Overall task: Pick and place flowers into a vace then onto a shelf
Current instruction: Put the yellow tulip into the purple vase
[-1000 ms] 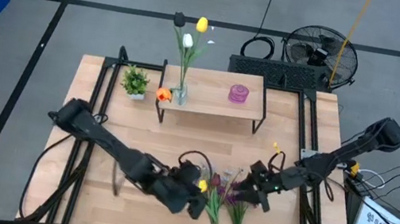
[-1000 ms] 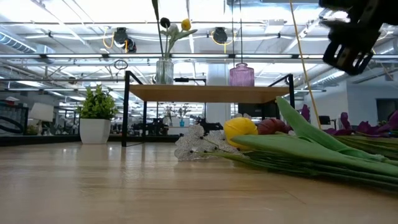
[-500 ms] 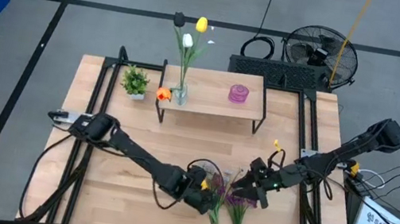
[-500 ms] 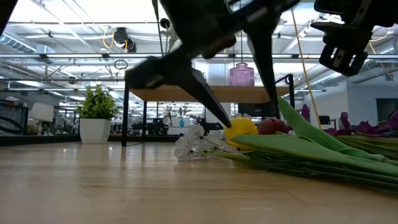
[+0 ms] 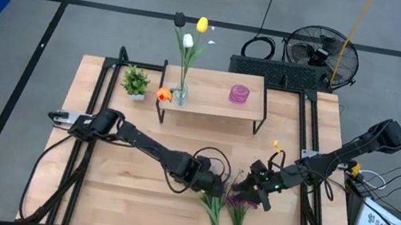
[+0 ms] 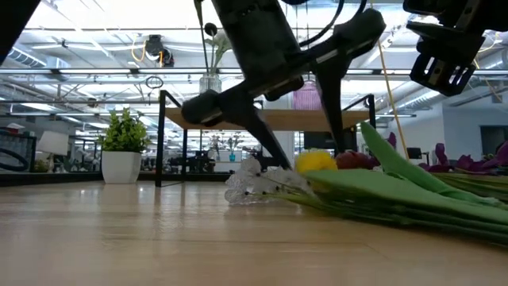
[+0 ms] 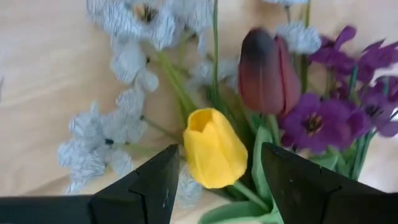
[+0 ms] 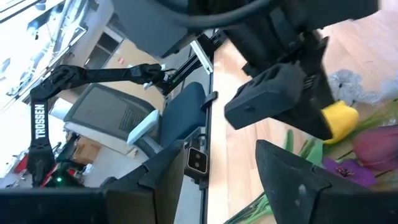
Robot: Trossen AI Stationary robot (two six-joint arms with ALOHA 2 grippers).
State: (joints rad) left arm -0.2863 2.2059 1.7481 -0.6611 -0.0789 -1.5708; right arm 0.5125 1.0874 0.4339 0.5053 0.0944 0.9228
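Observation:
A bunch of artificial flowers (image 5: 221,209) lies flat on the table's near middle: a yellow tulip (image 7: 211,146), a dark red tulip (image 7: 264,71), purple blooms (image 7: 317,118) and pale sprays (image 7: 106,146). My left gripper (image 5: 215,186) is open and low over the flower heads. Its fingers stand on either side of the yellow tulip (image 6: 316,161). My right gripper (image 5: 246,191) is open and hovers above the table just right of the heads. The shelf (image 5: 209,106) stands at the far middle. My left gripper (image 7: 221,152) comes down slanting from the table's left, with one finger (image 7: 155,183) on each side of the yellow tulip's head. The tulip lies on the table with the other stems. I cannot tell whether a finger touches it.
On the shelf stand a clear glass vase (image 5: 180,93) with several flowers in it and a pink vase (image 5: 240,94). A small plant in a white pot (image 5: 135,82) sits left of the shelf. Bare tabletop lies to the near left (image 5: 116,188).
My left gripper has travelled a little toward the far edge. It has come down over the flower heads and now straddles the yellow tulip. The bunch has shifted slightly in the low view. My right gripper has kept still.

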